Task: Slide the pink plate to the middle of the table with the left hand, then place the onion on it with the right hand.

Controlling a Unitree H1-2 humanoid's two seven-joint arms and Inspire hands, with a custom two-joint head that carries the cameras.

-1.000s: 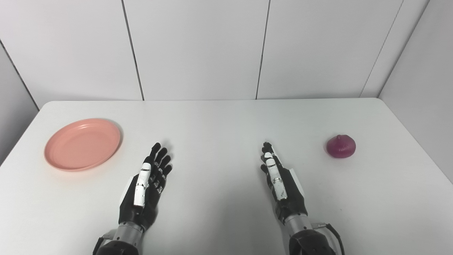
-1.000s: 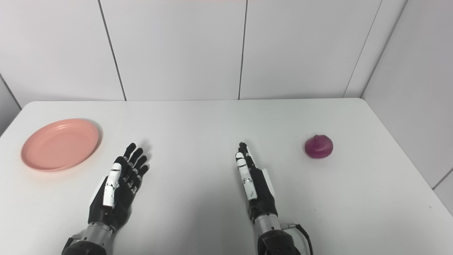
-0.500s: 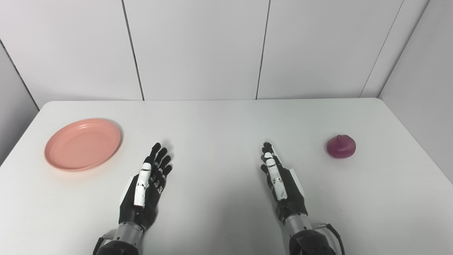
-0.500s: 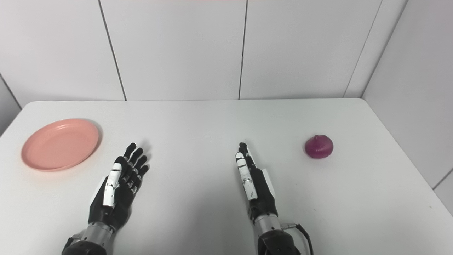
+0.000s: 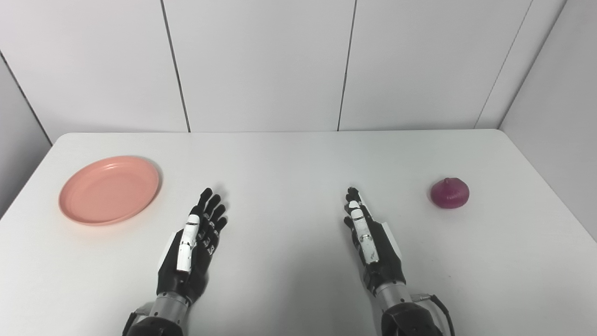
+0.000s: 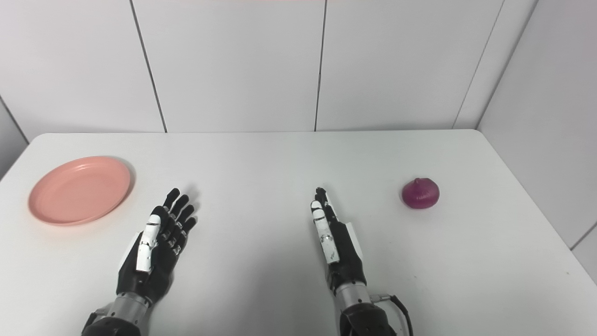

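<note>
A pink plate (image 5: 109,190) lies flat on the left part of the white table (image 5: 289,158). A purple-red onion (image 5: 449,192) rests on the table's right part. My left hand (image 5: 193,242) is open above the near table, its fingers stretched forward, to the right of the plate and apart from it. My right hand (image 5: 371,240) is open too, turned edge-on with straight fingers, well to the left of the onion. Neither hand holds anything.
White wall panels (image 5: 261,65) stand behind the table's far edge, and a grey wall (image 5: 555,93) runs along its right side. A cable (image 5: 436,301) hangs by my right wrist.
</note>
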